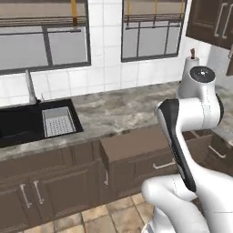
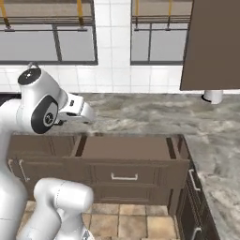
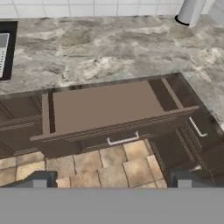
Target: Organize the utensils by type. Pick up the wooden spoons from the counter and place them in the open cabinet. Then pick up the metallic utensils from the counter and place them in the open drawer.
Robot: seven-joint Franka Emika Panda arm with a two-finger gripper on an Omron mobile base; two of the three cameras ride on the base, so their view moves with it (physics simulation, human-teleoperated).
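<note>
Hovering with the claw (image 3: 112, 183) spread and empty in front of the open drawer (image 3: 105, 107).
No spoons could be seen on the counter (image 3: 109, 48) beyond it; searching sideways first looked wise before any reach.

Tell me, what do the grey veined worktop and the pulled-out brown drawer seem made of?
The grey-and-tan veined worktop looks like polished stone, judging by its marbled veins. The wide brown open drawer looks like matte wood or laminate: plain flat brown, no grain visible. Its silver bar handle looks metallic.
</note>
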